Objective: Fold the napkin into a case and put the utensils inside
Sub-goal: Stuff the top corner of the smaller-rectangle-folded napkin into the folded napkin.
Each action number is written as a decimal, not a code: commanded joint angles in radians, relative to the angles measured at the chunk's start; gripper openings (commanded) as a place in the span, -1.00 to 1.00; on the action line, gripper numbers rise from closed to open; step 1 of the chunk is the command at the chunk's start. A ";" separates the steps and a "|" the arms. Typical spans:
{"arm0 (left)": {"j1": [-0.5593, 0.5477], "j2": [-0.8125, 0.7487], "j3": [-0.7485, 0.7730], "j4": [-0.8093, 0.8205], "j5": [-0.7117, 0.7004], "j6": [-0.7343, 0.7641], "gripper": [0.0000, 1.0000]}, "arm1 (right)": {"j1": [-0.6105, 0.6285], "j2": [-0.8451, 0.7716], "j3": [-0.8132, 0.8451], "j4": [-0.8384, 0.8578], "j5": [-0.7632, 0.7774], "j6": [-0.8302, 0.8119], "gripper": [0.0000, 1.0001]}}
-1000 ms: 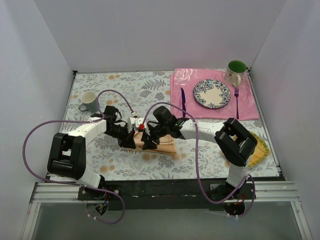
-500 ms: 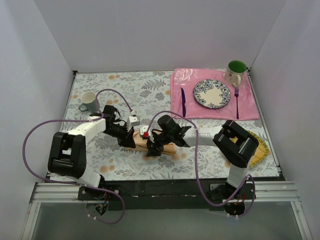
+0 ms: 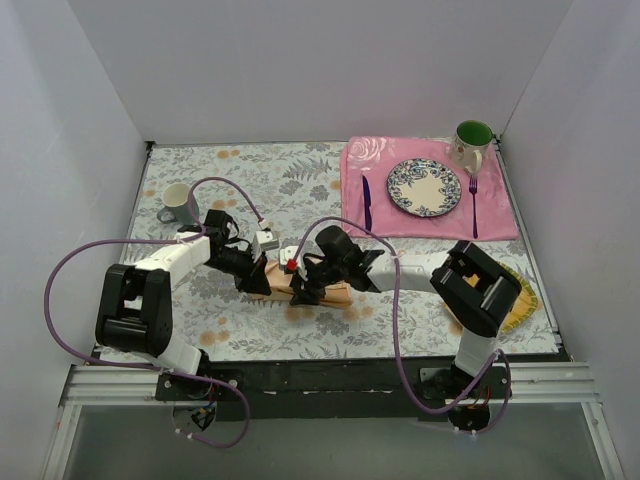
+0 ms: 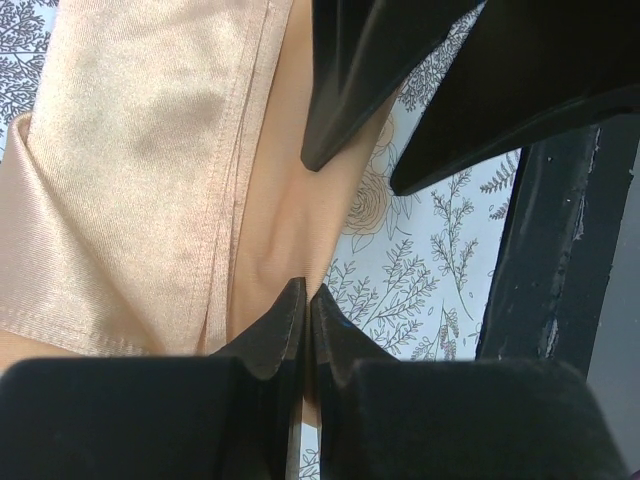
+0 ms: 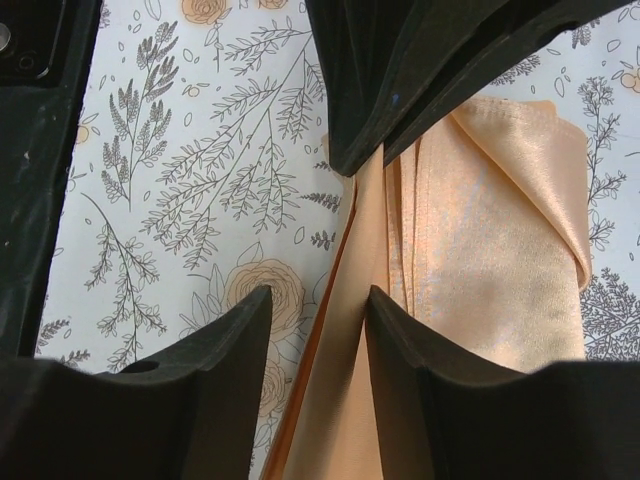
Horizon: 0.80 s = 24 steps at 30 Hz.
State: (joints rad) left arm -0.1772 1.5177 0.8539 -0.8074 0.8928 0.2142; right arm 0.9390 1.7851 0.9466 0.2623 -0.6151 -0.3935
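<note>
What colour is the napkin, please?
The napkin is plain peach-orange; the right wrist view shows it best.

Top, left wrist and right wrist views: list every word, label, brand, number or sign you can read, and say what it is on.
None can be read in any view.
The napkin is plain cloth.
The plate, the placemat and the table cover carry only floral patterns.
The green mug and the grey mug show no lettering.
</note>
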 commanded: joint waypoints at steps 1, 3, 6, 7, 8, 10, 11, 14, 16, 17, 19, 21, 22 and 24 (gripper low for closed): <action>0.008 -0.001 0.036 -0.004 0.049 0.025 -1.00 | 0.004 0.014 0.043 0.017 0.003 -0.008 -0.06; 0.008 -0.002 0.034 -0.001 0.052 0.024 -1.00 | 0.006 0.026 0.063 0.008 0.005 0.001 -0.20; 0.008 -0.010 0.028 0.008 0.049 0.017 -1.00 | 0.006 0.057 0.102 -0.035 -0.003 0.013 -0.56; 0.008 -0.013 0.024 0.014 0.046 0.014 -1.00 | 0.004 0.068 0.110 -0.041 -0.008 0.022 -0.63; 0.008 -0.020 0.022 0.019 0.047 0.014 -1.00 | 0.004 0.069 0.115 -0.047 -0.009 0.033 -0.71; 0.010 -0.031 0.014 0.034 0.040 -0.002 -0.88 | 0.003 0.073 0.129 -0.067 -0.021 0.047 -0.97; 0.010 -0.048 0.013 0.037 0.038 -0.007 -0.73 | 0.000 0.073 0.132 -0.080 -0.028 0.057 -0.97; 0.031 -0.077 0.010 0.063 0.041 -0.047 -0.42 | -0.008 0.077 0.141 -0.101 -0.069 0.088 -0.97; 0.060 -0.105 0.016 0.082 0.052 -0.076 -0.31 | -0.022 0.100 0.155 -0.139 -0.097 0.111 -0.97; 0.070 -0.114 0.028 0.097 0.069 -0.108 -0.28 | -0.031 0.109 0.175 -0.153 -0.122 0.119 -0.97; 0.100 -0.142 0.036 0.144 0.081 -0.160 -0.25 | -0.042 0.132 0.196 -0.182 -0.153 0.145 -0.97; 0.113 -0.159 0.039 0.171 0.083 -0.207 -0.23 | -0.060 0.148 0.218 -0.186 -0.176 0.175 -0.97; 0.119 -0.171 0.036 0.189 0.080 -0.252 -0.22 | -0.068 0.163 0.225 -0.192 -0.193 0.212 -0.97; 0.122 -0.174 0.030 0.232 0.063 -0.289 -0.21 | -0.092 0.178 0.239 -0.192 -0.213 0.248 -0.97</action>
State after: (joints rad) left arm -0.0685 1.3983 0.8562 -0.6762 0.9302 0.0399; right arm 0.8852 1.9362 1.1328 0.1040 -0.7441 -0.2436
